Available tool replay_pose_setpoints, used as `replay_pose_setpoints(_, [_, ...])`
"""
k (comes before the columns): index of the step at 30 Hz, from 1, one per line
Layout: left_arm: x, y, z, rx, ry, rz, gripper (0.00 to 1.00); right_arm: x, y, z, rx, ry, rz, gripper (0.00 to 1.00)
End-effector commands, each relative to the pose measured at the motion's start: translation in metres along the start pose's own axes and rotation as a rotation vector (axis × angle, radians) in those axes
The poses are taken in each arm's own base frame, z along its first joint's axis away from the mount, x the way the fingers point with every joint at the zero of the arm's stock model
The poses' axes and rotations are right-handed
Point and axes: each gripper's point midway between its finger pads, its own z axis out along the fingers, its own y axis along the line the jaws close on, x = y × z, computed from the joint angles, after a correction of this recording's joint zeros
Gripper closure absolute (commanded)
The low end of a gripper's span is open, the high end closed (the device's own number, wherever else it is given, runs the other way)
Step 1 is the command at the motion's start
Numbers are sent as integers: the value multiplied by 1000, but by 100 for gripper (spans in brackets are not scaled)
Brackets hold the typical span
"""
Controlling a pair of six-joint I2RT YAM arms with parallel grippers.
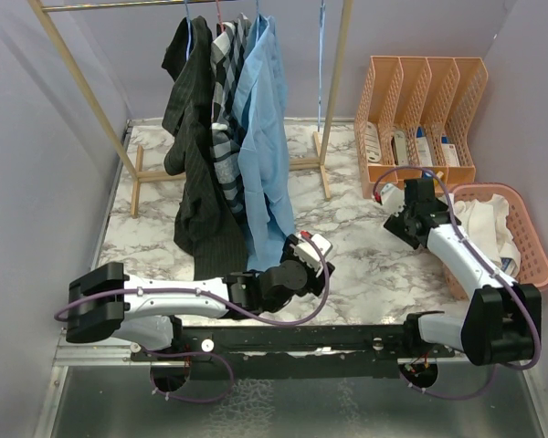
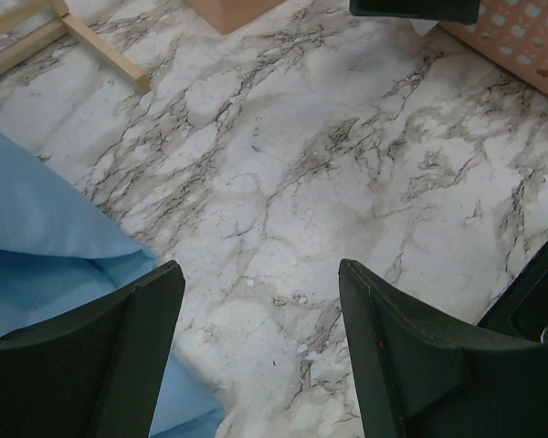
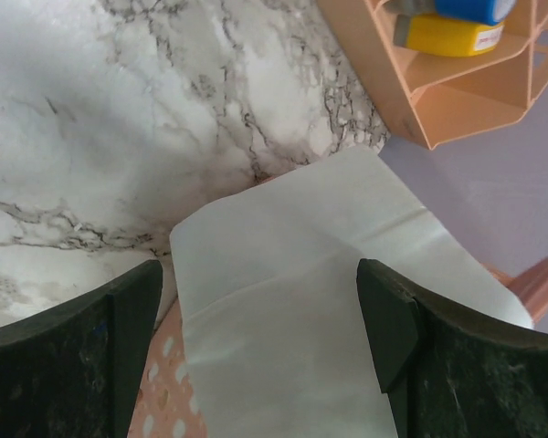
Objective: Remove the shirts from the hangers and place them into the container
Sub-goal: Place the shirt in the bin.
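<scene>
My left arm lies low and stretched across the white marble table point(image 1: 347, 196). The left gripper point(image 2: 260, 283) hovers with its fingers apart and nothing between them, just beside the hem of the light blue button shirt point(image 1: 260, 137). My right arm reaches forward from its base. The right gripper point(image 3: 256, 274) also stands spread and is clamped on nothing, directly over the white shirt point(image 3: 292, 301).

I count four shirts. Three hang side by side on the wooden rack point(image 1: 73, 64): the black pinstriped shirt point(image 1: 192, 137), the black-and-white checked shirt point(image 1: 226, 100) and the light blue one. A thin light blue wire hanger point(image 1: 321, 64) hangs bare to their right.

The salmon-pink lattice basket point(image 1: 534, 233) holds the white shirt, with one fold draped over its rim. The peach four-slot organizer point(image 1: 425, 91) holds small bottles.
</scene>
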Motion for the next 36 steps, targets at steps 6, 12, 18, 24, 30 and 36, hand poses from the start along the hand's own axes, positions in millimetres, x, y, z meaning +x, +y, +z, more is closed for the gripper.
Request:
replay_pose_setpoints(6, [-8, 4, -11, 7, -62, -85, 29, 15, -14, 9, 171, 88, -174, 12])
replay_pose_setpoints(12, [-4, 4, -11, 8, -56, -96, 29, 15, -22, 13, 270, 99, -278, 10])
replay_pose_setpoints(18, [0, 7, -13, 2, -53, -101, 29, 15, -24, 12, 299, 98, -326, 12])
replay_pose_setpoints(24, [3, 7, -12, 3, -48, -98, 29, 18, -26, 13, 298, 131, -351, 31])
replay_pose_setpoints(30, [3, 6, -12, 6, -48, -98, 29, 9, -33, 9, 274, 109, -277, 68])
replay_pose_setpoints(36, [2, 6, -12, 6, -51, -100, 29, -22, -43, -9, 149, 9, -40, 89])
